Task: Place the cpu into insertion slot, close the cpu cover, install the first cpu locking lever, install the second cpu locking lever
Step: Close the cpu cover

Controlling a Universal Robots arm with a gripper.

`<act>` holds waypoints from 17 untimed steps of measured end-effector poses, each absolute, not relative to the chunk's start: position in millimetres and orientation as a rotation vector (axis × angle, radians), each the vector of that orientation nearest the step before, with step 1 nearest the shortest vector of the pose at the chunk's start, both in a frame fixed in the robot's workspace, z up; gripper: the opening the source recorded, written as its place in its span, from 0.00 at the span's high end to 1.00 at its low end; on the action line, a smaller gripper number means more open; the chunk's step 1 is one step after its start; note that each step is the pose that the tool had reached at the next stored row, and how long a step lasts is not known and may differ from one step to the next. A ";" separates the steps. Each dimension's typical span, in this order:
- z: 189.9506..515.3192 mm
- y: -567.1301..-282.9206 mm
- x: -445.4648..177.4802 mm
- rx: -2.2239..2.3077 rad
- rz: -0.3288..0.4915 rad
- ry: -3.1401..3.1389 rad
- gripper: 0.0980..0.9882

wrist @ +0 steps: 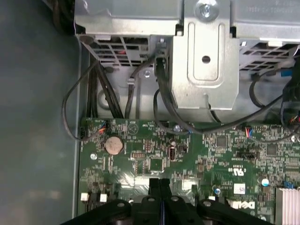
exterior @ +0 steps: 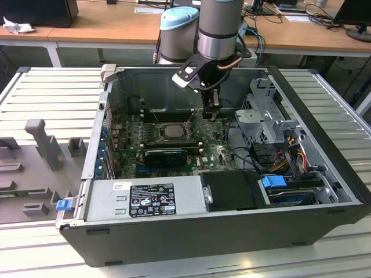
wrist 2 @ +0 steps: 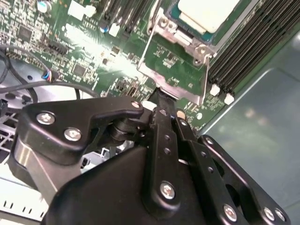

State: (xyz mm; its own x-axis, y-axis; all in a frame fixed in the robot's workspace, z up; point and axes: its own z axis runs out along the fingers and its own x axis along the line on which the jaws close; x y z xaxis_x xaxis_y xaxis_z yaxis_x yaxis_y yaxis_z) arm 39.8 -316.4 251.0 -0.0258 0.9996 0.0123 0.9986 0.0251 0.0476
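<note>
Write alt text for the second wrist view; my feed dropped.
The gripper, fingers pressed together, points at the green motherboard beside the insertion slot, where the cpu lies pale top up. Black memory slots run alongside.

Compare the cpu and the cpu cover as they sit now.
The cpu is a solid pale square; the cpu cover is a thin silver frame with green board showing through its cut-out. The cpu lies in the insertion slot; the cpu cover stands open, off it. Both are square and silvery.
</note>
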 end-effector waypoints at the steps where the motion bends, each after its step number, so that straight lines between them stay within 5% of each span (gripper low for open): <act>1: 251.0 -316.4 39.1 2.175 0.067 2.232 0.99; 17: 251.0 -316.4 24.7 2.175 0.067 2.232 0.99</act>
State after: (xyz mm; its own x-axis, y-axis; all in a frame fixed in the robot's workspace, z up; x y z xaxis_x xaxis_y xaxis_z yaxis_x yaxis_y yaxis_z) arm 24.7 -316.4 251.0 -0.0258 0.9996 0.0123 0.9986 0.0252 0.0475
